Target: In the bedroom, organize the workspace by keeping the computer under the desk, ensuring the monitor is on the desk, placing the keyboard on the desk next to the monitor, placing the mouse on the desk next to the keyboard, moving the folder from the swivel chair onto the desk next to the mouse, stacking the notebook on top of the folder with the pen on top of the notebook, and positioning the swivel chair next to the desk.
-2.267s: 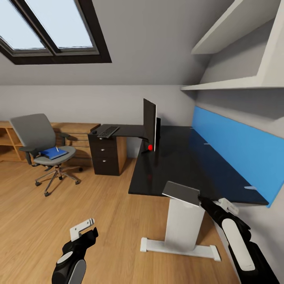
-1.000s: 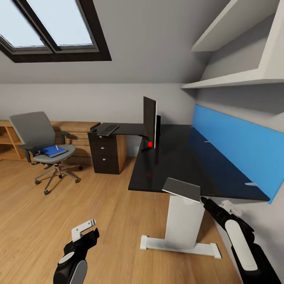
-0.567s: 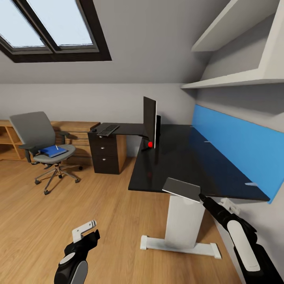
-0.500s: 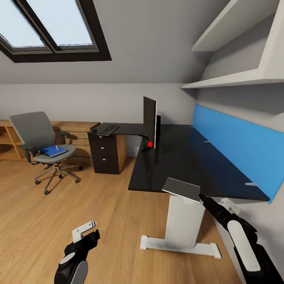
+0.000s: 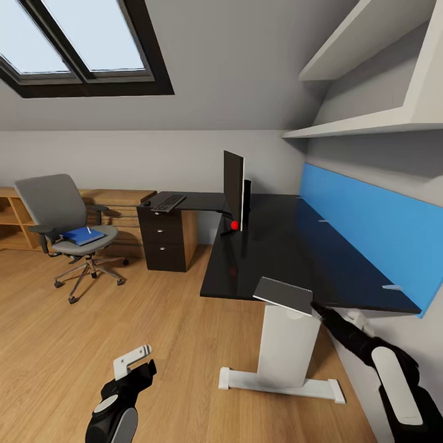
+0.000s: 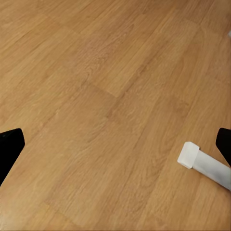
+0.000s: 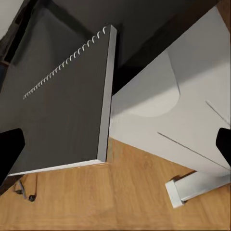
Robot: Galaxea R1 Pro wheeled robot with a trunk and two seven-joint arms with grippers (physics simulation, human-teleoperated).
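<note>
One notebook (image 7: 67, 103): dark grey cover, white spiral binding, lying at black table (image 5: 289, 246) edge. Right tool (image 7: 115, 144) spread, left tool (image 6: 115, 139) spread.

Right arm (image 5: 394, 381) has dropped lower and further toward the lower right of the head view, white forearm now near the frame's bottom edge. Notebook (image 5: 284, 295) sits slightly higher than 2.3 s ago. Left gripper (image 5: 132, 362) a touch lower.
</note>
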